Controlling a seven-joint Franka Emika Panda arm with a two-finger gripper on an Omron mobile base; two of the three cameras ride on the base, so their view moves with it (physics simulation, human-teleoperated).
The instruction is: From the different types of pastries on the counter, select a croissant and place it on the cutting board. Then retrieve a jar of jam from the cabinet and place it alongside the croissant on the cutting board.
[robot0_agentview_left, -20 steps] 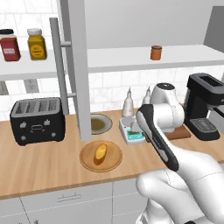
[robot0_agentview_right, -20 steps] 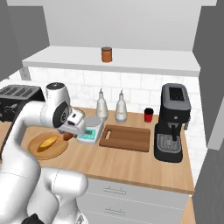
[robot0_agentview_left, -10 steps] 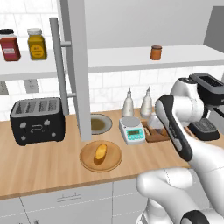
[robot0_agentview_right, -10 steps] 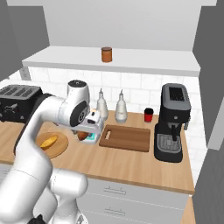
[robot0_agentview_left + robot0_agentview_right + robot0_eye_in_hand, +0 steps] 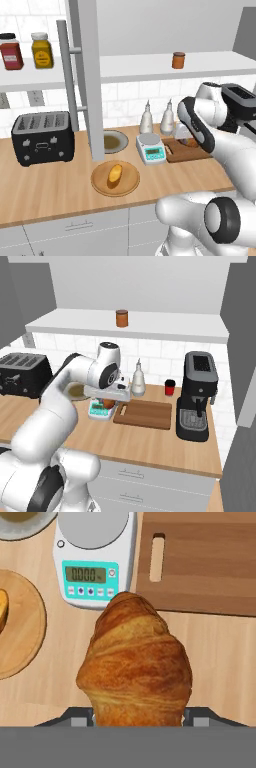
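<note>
My gripper (image 5: 135, 718) is shut on the croissant (image 5: 134, 667), a dark orange-brown glossy pastry that hangs above the counter (image 5: 215, 647). It hovers between the scale and the near left corner of the dark wooden cutting board (image 5: 200, 557). In the right base view the gripper (image 5: 107, 401) holds the croissant (image 5: 108, 404) just left of the cutting board (image 5: 145, 413). The paler loaf (image 5: 115, 173) lies on the round wooden plate (image 5: 115, 181). The squat orange-brown jar of jam (image 5: 121, 318) stands on the white shelf, and the cabinet door (image 5: 82, 75) stands open.
A white kitchen scale (image 5: 97, 412) sits left of the board, with two bottles (image 5: 146, 120) behind it. A black coffee machine (image 5: 197, 396) and a red cup (image 5: 170, 387) stand to the right. At the left are a toaster (image 5: 42, 137), a red jar (image 5: 11, 51) and a yellow jar (image 5: 41, 50).
The arm has swung right with the croissant, from above the round plate past the scale to the board's left edge. The loaf and jars have not moved.
</note>
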